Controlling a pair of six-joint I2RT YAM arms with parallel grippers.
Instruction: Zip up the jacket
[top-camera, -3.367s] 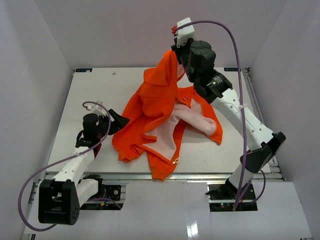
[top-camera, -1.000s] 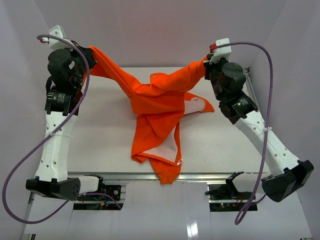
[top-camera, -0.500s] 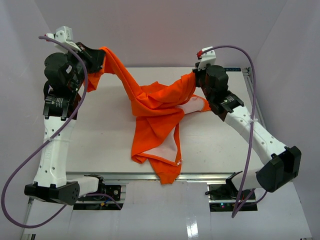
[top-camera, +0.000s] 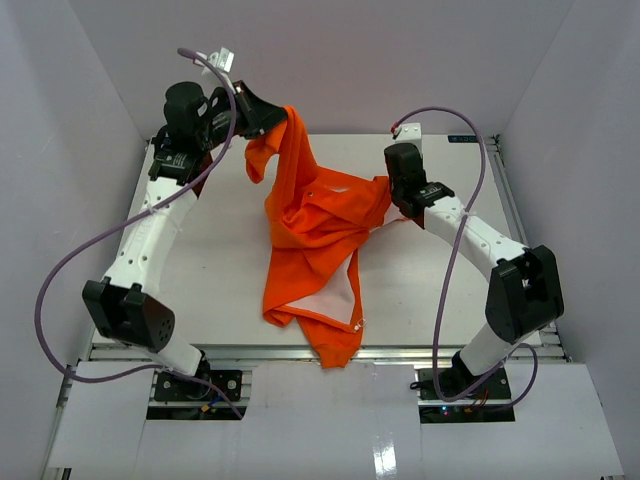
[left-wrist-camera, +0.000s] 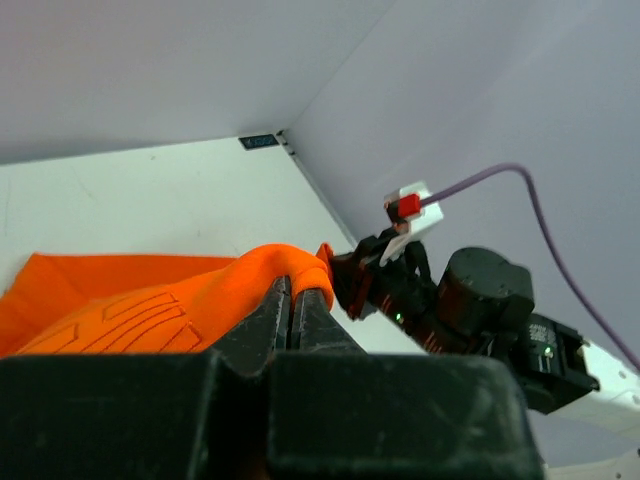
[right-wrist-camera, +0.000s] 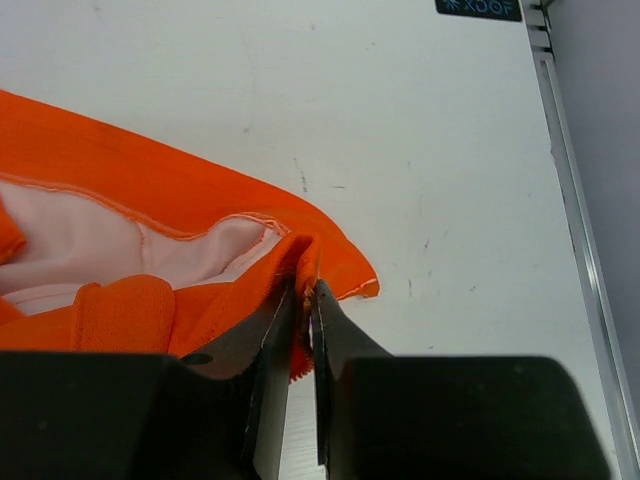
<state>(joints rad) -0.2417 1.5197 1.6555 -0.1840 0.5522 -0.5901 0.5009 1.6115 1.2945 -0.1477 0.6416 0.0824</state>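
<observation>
The orange jacket (top-camera: 315, 250) lies crumpled across the middle of the table, its pale lining (top-camera: 335, 290) showing near the front hem. One part rises to my left gripper (top-camera: 283, 118), held high over the back of the table and shut on a fold of it (left-wrist-camera: 291, 285). My right gripper (top-camera: 392, 195) sits lower at the jacket's right edge. In the right wrist view its jaws (right-wrist-camera: 305, 285) pinch an orange edge next to the pinkish lining (right-wrist-camera: 100, 240), well above the table top.
The white table (top-camera: 200, 260) is boxed in by pale walls on three sides. A metal rail (right-wrist-camera: 580, 250) runs along its right edge. The right arm (left-wrist-camera: 470, 300) shows close ahead in the left wrist view. The jacket's hem (top-camera: 335, 350) hangs over the near edge.
The left gripper has swung right and inward with its fold, still high. The right gripper has dropped down toward the table at the jacket's right edge. The stretched jacket has slackened.
</observation>
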